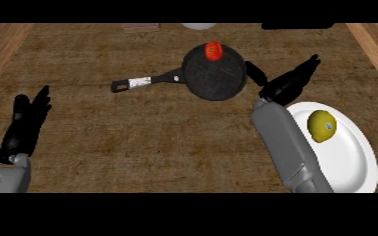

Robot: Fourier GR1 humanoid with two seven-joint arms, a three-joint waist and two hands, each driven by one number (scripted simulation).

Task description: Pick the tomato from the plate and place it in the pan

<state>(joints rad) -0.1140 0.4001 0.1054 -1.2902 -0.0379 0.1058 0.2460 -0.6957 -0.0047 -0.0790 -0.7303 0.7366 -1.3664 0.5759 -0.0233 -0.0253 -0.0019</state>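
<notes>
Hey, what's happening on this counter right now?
The red tomato sits in the black pan, near its far rim. The right robot hand is open just right of the pan, holding nothing. A yellow fruit lies on the white plate at the right. The left robot hand rests open at the left edge.

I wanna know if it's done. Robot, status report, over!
Both hands open: left hand resting at left edge, right hand beside pan. Tomato in pan. Lemon on plate, not blocking.
</notes>
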